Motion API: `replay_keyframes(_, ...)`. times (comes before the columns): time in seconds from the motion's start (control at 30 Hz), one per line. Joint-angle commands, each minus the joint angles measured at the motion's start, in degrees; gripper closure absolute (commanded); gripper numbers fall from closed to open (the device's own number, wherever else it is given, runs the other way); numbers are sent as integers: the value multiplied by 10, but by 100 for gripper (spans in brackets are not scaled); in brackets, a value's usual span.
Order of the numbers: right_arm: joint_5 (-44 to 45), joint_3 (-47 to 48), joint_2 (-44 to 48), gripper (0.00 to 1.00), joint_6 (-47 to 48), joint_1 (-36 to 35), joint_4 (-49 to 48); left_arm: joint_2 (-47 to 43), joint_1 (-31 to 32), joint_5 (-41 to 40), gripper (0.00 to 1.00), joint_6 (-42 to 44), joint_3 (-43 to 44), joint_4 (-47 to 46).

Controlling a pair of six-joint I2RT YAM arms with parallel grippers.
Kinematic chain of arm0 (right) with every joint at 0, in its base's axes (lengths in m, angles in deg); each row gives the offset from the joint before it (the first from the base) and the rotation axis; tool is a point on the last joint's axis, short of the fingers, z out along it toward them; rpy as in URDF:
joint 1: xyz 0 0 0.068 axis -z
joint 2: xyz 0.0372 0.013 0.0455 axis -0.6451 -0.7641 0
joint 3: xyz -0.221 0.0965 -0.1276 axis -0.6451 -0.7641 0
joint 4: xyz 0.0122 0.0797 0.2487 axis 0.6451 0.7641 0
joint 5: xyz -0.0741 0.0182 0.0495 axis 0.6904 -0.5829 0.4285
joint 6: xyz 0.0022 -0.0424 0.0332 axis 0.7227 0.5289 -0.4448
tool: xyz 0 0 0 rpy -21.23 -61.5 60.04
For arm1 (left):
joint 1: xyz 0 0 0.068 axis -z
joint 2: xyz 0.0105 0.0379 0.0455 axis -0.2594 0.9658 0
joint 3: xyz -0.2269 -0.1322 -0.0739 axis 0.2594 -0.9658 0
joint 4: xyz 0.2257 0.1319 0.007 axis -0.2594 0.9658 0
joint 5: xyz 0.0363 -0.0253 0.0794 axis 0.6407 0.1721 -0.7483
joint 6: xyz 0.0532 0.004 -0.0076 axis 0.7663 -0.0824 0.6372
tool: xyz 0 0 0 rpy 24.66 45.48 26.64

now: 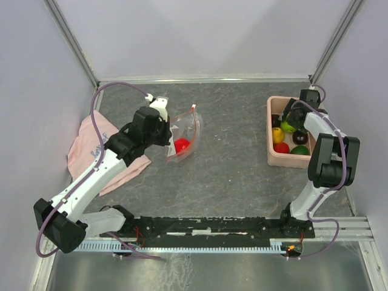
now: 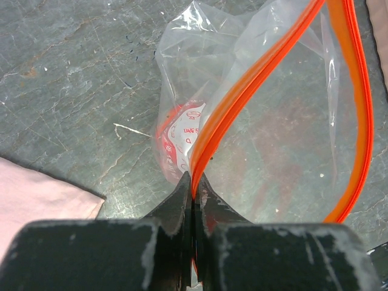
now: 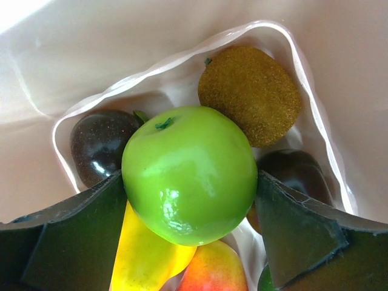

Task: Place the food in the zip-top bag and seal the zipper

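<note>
Though tiny overhead, apple (image 3: 189, 173) fills right end effector (image 3: 191, 185).

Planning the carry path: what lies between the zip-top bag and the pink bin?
Only bare grey tabletop, seen in the top view, between zip-top bag and pink bin.

- We count two arms at the near edge of the bench (image 1: 230, 182): the left arm (image 1: 91, 176) and the right arm (image 1: 327, 160).
- One zip-top bag (image 1: 185, 130) lies just left of the middle. It has one zipper (image 2: 242, 91) and one red piece of food (image 1: 182, 144) inside.
- One pink cloth (image 1: 85, 145) lies at the left.
- One pink bin (image 1: 270, 130) stands at the far right.
- At the bin we make out one green apple (image 3: 189, 173), one brown kiwi (image 3: 251, 94), two dark purple fruits (image 3: 100, 145), one yellow piece (image 3: 145, 254) and one orange-red piece (image 3: 212, 270).
- From overhead we see one more green piece (image 1: 299, 150) at the bin's near right.
</note>
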Motion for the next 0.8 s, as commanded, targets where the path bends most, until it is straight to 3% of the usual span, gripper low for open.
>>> replay_keyframes(0.0,-8,-6,46,28,9,1,-18,-4,-4,9,97,29,10,-11)
replay_keyframes(0.13,-9,-20,87,38,13,1,-11,-7,-4,12,97,29,11,-11)
replay_keyframes(0.43,-3,-42,204,40,21,-12,36,-8,-5,24,97,28,11,-13)
replay_keyframes(0.77,-6,-40,346,39,27,-141,91,-13,-6,34,97,27,10,-14)
